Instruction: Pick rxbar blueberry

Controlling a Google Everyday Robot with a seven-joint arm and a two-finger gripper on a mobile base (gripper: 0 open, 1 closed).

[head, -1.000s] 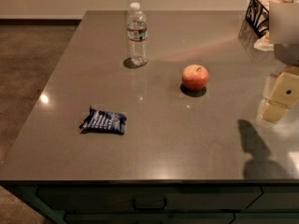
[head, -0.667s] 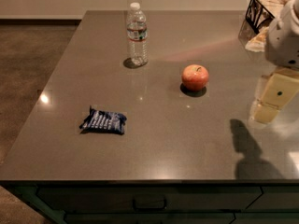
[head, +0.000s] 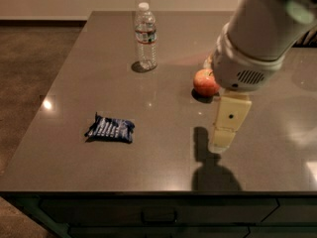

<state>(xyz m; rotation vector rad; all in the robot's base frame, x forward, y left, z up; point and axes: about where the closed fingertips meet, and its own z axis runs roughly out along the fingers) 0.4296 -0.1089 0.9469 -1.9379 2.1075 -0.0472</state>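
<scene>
The rxbar blueberry (head: 110,128) lies flat on the grey table (head: 148,162), left of centre near the front edge. Its wrapper is dark blue with white stripes. My gripper (head: 223,142) hangs below the big white arm, above the table at front right. It is well to the right of the bar and holds nothing that I can see. Its shadow falls on the table just to its left.
A red apple (head: 205,82) sits on the table just behind the gripper, partly covered by the arm. A clear water bottle (head: 145,36) stands upright at the back centre. The table's left edge drops to a brown carpet floor (head: 29,73).
The arm has swung in from the right edge toward the table's middle and now covers part of the apple. The bar, apple and bottle have not moved.
</scene>
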